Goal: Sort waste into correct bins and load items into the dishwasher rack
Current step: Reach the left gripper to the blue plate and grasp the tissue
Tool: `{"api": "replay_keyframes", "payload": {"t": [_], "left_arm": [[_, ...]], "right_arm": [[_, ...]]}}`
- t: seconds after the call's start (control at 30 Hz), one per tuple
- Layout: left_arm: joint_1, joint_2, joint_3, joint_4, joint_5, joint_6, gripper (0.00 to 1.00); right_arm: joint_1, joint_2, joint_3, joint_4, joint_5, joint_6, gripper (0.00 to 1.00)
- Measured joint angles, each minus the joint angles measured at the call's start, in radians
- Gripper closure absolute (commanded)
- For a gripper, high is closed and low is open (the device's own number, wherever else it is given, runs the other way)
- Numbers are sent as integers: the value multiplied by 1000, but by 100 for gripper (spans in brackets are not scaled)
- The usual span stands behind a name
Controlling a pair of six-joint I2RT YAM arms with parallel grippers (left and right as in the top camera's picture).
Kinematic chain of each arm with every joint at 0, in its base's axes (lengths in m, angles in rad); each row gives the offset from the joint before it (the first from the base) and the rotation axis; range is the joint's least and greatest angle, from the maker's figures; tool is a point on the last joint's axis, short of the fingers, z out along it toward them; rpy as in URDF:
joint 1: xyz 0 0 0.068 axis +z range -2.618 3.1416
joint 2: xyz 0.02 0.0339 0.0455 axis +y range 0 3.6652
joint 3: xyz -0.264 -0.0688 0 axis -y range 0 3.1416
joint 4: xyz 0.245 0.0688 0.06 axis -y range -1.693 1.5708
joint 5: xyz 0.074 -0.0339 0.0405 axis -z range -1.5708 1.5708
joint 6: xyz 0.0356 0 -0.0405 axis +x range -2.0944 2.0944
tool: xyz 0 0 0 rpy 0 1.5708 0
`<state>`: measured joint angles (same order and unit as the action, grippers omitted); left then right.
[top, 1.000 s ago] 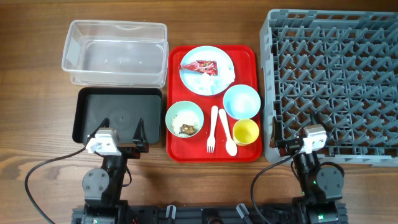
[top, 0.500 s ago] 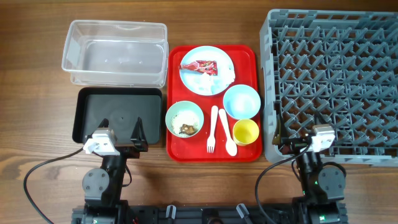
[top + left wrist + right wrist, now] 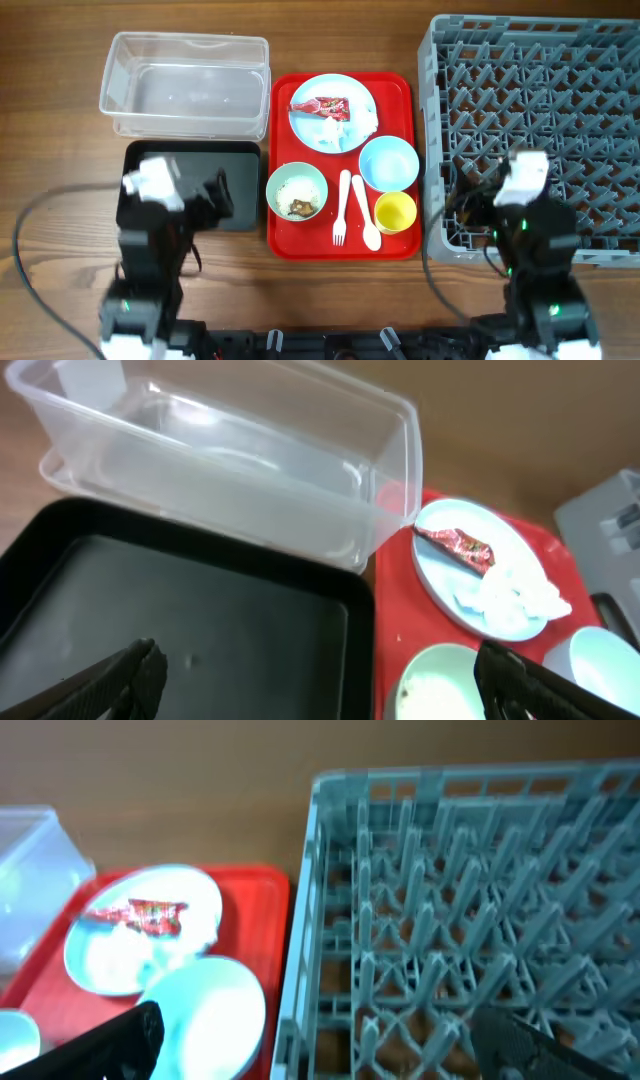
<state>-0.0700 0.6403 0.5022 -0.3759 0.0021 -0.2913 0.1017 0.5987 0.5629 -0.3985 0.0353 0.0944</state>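
Left gripper (image 3: pixel 320 670): your jaws spread, empty, over black tray (image 3: pixel 200 610), likely poised for snack wrapper (image 3: pixel 455 546); right gripper (image 3: pixel 320 1025): jaws spread, empty, at dishwasher rack (image 3: pixel 480 920) edge, likely poised for blue bowl (image 3: pixel 210 1005)

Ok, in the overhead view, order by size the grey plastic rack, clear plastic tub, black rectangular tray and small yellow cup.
Largest: grey plastic lattice rack.
Next: clear plastic rectangular tub and shallow black rectangular tray, too alike to rank.
Smallest: small yellow cup.
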Motion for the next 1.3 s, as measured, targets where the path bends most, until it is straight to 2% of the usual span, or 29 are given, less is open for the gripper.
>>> {"api": "replay_keyframes", "payload": {"t": [0.3,0.5,0.7,0.87,1.07,1.3], "left_arm": [[0,472,497,-509,105,-2,0],[0,603,555,-623,138,-3,0],[0,632,575,-501,190,-3,0],[-33,679,689,-404,202,1,0],[-120,839,848,-312,205,31,0],[-269,1056,880,-63,206,77,1]], "right_arm": [[0,331,333,-352,-35,0,0],[0,447,443,-416,-44,0,0],[0,452,443,-425,-46,0,0],[0,452,443,-425,-46,0,0],[0,452,443,-425,-46,0,0],[0,452,443,-426,-46,0,0]]}}
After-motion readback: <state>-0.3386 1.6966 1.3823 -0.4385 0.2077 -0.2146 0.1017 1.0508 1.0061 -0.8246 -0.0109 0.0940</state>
